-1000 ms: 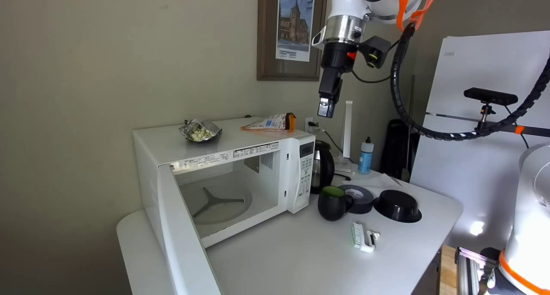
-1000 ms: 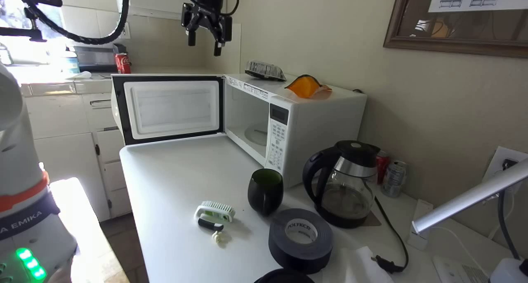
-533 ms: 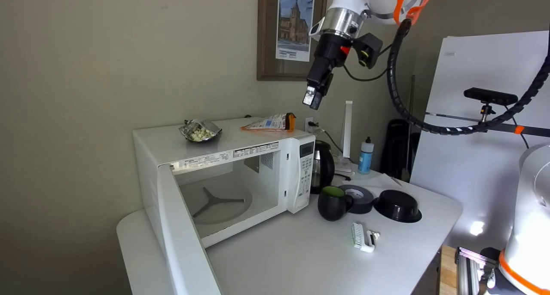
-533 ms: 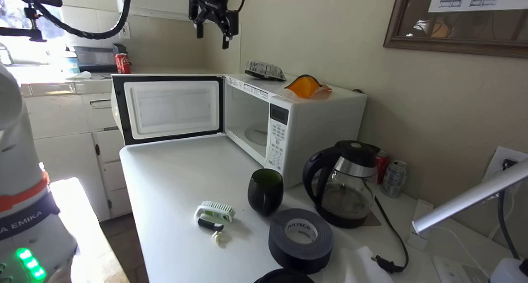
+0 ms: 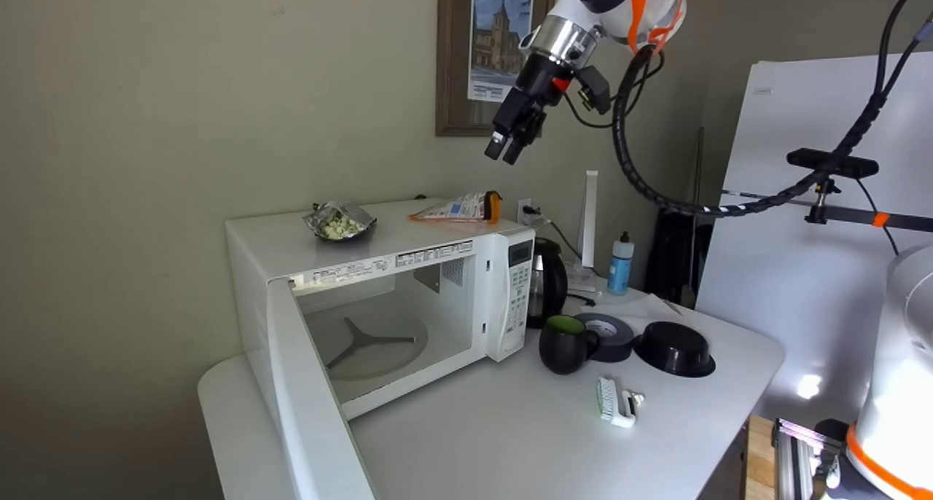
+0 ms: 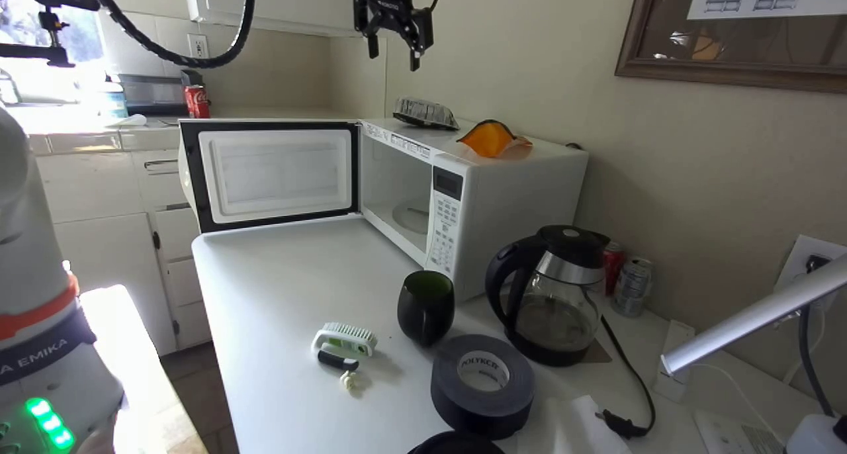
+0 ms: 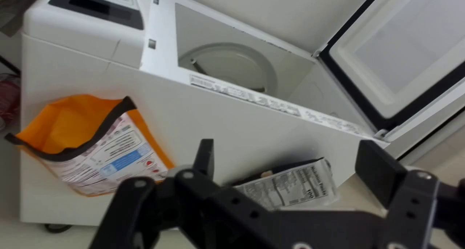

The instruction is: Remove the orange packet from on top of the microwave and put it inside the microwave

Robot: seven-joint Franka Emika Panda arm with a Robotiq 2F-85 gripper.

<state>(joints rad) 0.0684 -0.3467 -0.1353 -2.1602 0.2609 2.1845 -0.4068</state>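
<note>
Pincer [image 6: 394,55], fingers [image 7: 379,172] wide apart, hangs clear of the microwave [image 6: 523,209] and orange packet [image 7: 98,147].

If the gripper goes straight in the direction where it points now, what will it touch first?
Most likely the gripper would meet the top of the microwave, near its front edge; depth is unclear, so it might miss that edge.

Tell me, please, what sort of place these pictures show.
Probably a kitchen, though whether in a home or an office I cannot tell. A microwave stands near a glass kettle, with white cabinets and what looks like a refrigerator around.
</note>
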